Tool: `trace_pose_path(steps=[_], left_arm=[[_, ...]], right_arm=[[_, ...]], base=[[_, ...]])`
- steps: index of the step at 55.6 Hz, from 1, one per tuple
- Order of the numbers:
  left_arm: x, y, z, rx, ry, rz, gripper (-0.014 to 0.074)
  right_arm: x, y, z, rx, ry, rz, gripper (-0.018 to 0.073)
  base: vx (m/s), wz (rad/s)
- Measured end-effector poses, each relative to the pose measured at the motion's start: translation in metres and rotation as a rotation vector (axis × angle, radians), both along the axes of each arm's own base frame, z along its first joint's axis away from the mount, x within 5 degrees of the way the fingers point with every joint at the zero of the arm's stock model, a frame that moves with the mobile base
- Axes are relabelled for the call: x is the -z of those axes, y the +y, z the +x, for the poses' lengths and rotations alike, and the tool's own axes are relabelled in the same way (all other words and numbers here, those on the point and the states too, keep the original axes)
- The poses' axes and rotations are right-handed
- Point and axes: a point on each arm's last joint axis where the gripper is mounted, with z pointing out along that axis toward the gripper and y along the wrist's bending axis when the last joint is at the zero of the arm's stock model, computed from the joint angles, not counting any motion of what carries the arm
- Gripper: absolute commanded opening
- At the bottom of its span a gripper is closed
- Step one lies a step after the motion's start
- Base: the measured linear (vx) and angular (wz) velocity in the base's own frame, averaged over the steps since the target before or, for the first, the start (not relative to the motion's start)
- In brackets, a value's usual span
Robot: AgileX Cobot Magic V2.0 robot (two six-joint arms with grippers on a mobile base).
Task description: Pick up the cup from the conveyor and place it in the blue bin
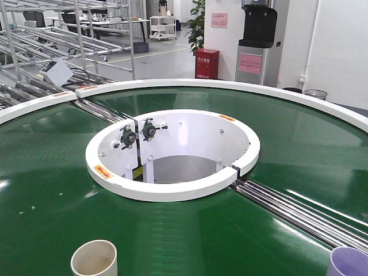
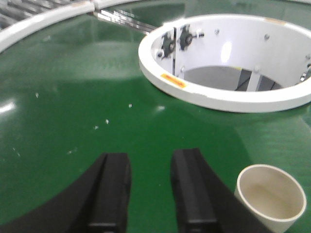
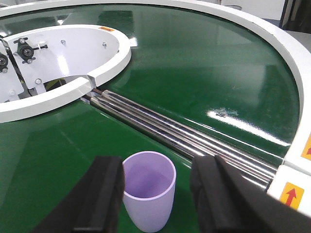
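The green conveyor (image 1: 52, 172) carries two upright cups near its front edge. A cream cup (image 1: 94, 259) stands at the lower left and a lilac cup (image 1: 349, 261) at the lower right. In the left wrist view my left gripper (image 2: 150, 160) is open over bare belt, with the cream cup (image 2: 270, 196) just outside its right finger. My right gripper (image 3: 158, 165) is open short of the lilac cup (image 3: 148, 187). In the right wrist view its left finger lines up with the cup's edge, and a gap remains on the right side. The blue bin is out of view.
The white inner ring (image 1: 172, 190) encloses an open well with bearings. A strip of steel rollers (image 3: 184, 131) crosses the belt just beyond the lilac cup. The white outer rim (image 3: 291, 53) curves at right. Metal racks (image 1: 52, 34) and a red cabinet (image 1: 207, 63) stand beyond.
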Motion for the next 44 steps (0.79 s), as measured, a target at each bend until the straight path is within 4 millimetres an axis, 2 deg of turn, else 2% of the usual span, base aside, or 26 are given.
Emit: trace_pose_path(steps=[11,20,27,31,44], left_arm=[[0.015,0.0,0.019,-0.02,0.097,-0.048,0.0419],[0.013,-0.007,0.045,0.016,0.192,-0.018,0.0419],[0.002,-0.025,0.074,0.115,0.229,0.01,0.0419],[0.003,-0.036,0.089,0.167,0.272,0.006,0.0419],[0.035,-0.063,0.136,0.326,0.54,0.047,0.0419]], right_arm=[[0.001,0.0,0.0,0.001,0.007,0.0,0.0436],[0.001,0.0,0.0,0.001,0.007,0.0,0.0436],[0.001,0.0,0.0,0.001,0.007,0.0,0.0436],[0.001,0.0,0.0,0.001,0.007,0.0,0.0436],[0.001,0.0,0.0,0.001,0.007,0.0,0.0436]], base=[[0.0,0.0],[0.0,0.0],[0.0,0.0],[0.0,0.0],[0.0,0.0]])
